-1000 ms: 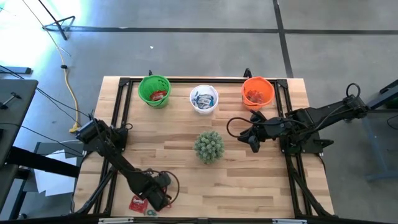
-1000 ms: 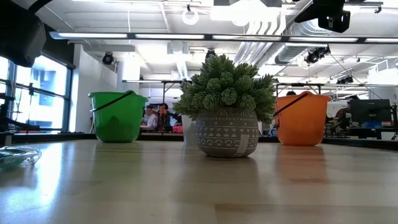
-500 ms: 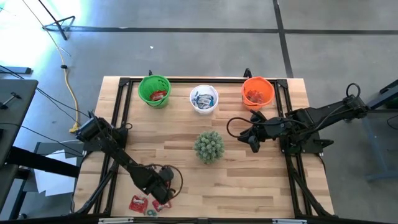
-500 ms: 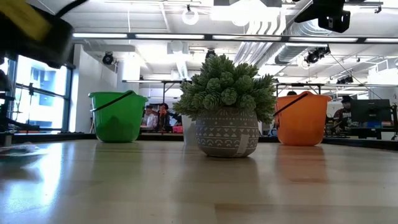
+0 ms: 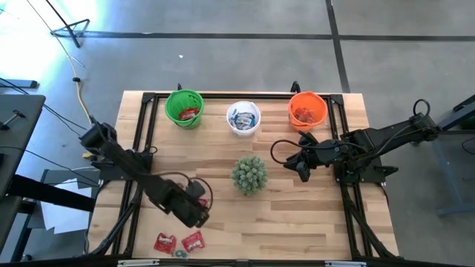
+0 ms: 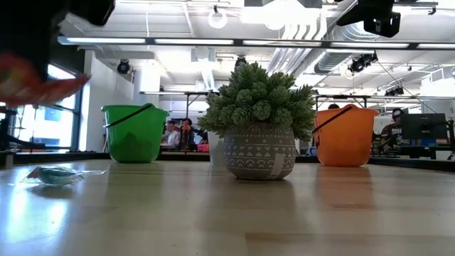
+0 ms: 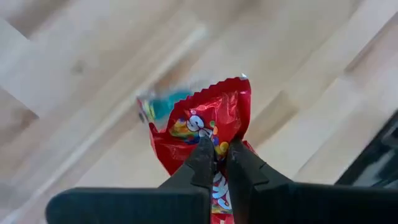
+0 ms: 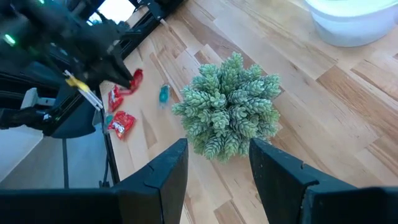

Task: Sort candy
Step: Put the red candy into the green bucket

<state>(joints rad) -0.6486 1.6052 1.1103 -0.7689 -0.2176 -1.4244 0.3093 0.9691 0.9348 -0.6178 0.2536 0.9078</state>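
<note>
Two red candy packets (image 5: 178, 242) lie at the tabletop's (image 5: 297, 222) six-o'clock edge, a small blue-green candy (image 6: 55, 175) by them. The left pincer (image 7: 217, 163) is clenched on a third red candy packet (image 7: 208, 121), lifted above the wood at seven o'clock of the spiky plant (image 5: 249, 174). The right pincer (image 8: 219, 163) hangs released at the plant's three o'clock.

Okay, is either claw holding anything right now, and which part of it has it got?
The left claw pinches a red-wrapped candy near the wrapper's middle, lifted off the table. The right claw is open and holds nothing.
</note>
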